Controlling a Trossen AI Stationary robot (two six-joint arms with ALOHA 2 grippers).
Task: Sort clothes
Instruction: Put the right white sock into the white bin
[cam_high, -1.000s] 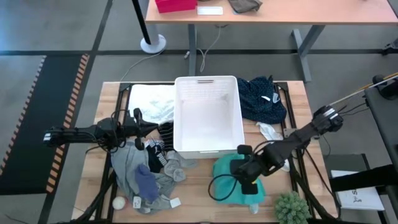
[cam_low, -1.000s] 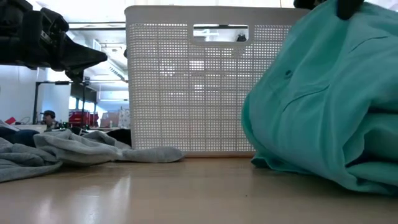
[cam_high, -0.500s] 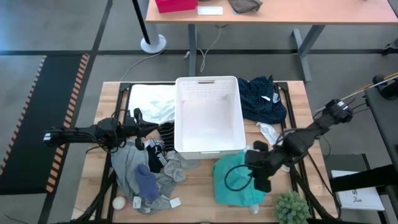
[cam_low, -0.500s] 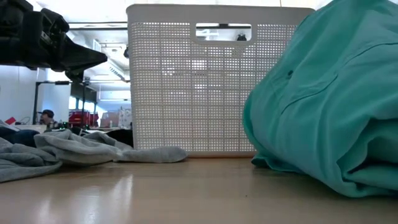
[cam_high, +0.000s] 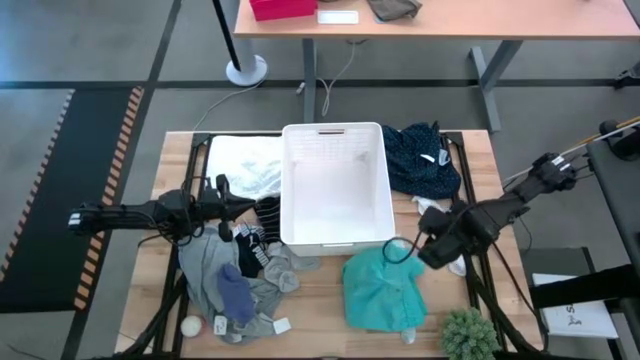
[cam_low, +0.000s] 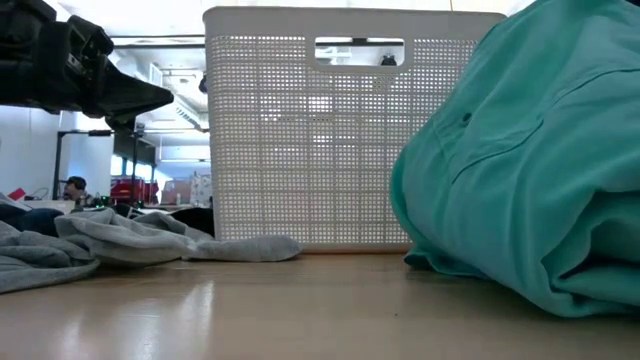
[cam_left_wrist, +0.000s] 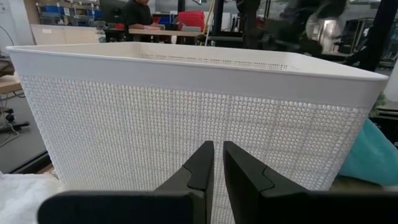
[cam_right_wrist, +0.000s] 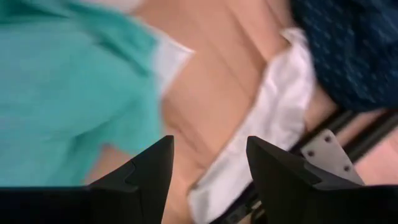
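While both arms hang over the table, things lie thus:
Basket (cam_high: 336, 190): white, mid-table.
Teal garment (cam_high: 382, 292): heaped near the front edge, just right of the basket's corner.
Grey garment (cam_high: 215, 270): front left.
Right gripper (cam_right_wrist: 209, 163): fingers parted, empty, above the table beside the teal heap.
Left gripper (cam_left_wrist: 217, 163): fingers nearly together, empty, facing the basket wall.

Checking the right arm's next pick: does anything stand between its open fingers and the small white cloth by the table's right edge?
Nothing visible does. The right gripper hangs open with the small white cloth directly ahead on bare wood, the teal garment off to one side.
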